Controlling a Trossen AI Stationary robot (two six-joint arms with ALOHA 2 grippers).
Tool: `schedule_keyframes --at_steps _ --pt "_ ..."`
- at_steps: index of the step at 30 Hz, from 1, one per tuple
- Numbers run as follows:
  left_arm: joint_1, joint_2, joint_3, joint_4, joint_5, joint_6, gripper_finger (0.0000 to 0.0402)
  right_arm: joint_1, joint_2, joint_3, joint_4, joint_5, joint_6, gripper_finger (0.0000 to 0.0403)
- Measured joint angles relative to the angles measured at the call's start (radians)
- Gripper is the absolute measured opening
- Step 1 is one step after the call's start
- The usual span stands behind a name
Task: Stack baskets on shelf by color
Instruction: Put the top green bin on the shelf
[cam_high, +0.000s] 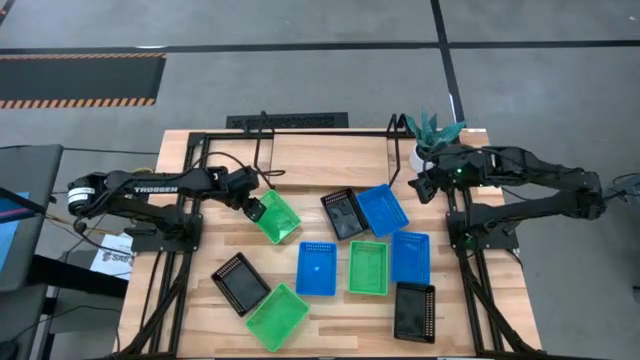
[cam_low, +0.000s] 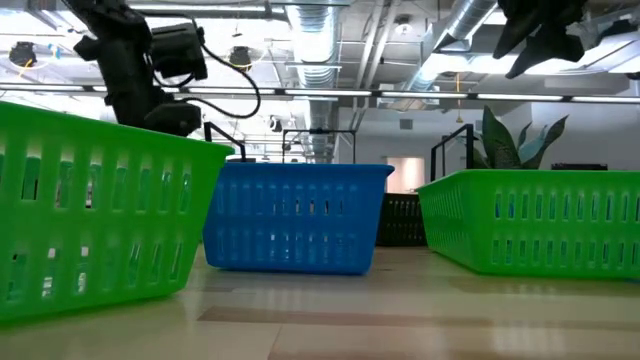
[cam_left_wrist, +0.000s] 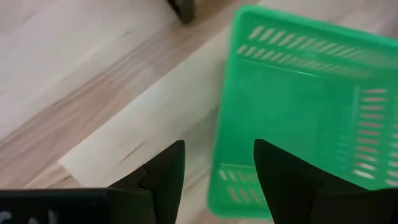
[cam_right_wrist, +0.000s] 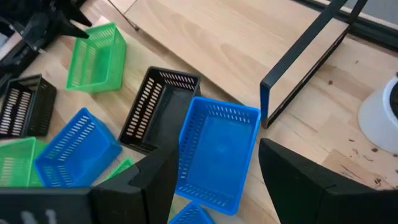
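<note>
Green perforated plastic basket (cam_left_wrist: 311, 106) lies by the left claw (cam_left_wrist: 217, 168), spread; right claw (cam_right_wrist: 214, 171) spread.

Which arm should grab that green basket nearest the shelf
Left. Its open claw sits right at the green basket, one finger over its rim. The right claw hovers above a blue basket instead.

Glossy perforated plastic baskets (cam_high: 368, 267) on pale wood table (cam_high: 330, 320).

White capitals reading "TROSSEN" ran along the left arm (cam_high: 150, 186) in the high view. A paper (cam_high: 108, 258) by the worktop's left edge bore dark print, only partly legible, beginning "SA". No other text could be read.
</note>
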Motion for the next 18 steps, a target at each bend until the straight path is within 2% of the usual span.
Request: schedule_keyframes --at_steps 4,6,9,13,18 --pt "0.0 0.0 -0.03 0.013 -0.007 0.011 0.0175 0.012 0.02 0.0 0.0 0.0 0.0 0.0245" --pt "0.0 0.0 -0.031 0.012 -0.006 0.017 0.016 0.011 0.027 0.0 0.0 0.0 0.0 0.0245" --pt "0.0 0.0 -0.031 0.014 -0.005 0.017 0.0112 0.011 0.026 0.0 0.0 0.0 0.0 0.0245" --pt "0.0 0.0 -0.031 0.014 -0.012 0.004 0.0022 0.011 0.026 0.0 0.0 0.0 0.0 0.0245" --pt "0.0 0.0 -0.031 0.015 -0.012 -0.049 0.0005 0.011 0.026 0.0 0.0 0.0 0.0 0.0245"
